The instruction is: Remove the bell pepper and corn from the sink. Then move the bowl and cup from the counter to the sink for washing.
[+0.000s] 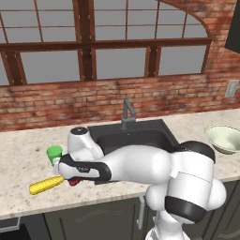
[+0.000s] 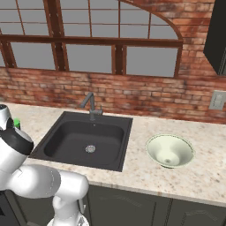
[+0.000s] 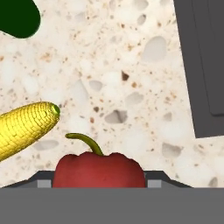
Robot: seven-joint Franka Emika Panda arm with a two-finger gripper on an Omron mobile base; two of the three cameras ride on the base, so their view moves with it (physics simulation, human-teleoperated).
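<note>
Bell pepper (image 3: 99, 169) apparently pinched in gripper (image 3: 99, 181) over counter (image 3: 131, 87) beside corn (image 3: 24, 127); release next.

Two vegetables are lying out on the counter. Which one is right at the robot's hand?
The red bell pepper. It sits between the gripper's fingertips, green stem curling up. The yellow corn lies apart on the counter, off to one side.

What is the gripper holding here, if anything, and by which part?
The gripper appears to hold the bell pepper by its body, low over the counter beside the corn; finger contact itself is hidden.
</note>
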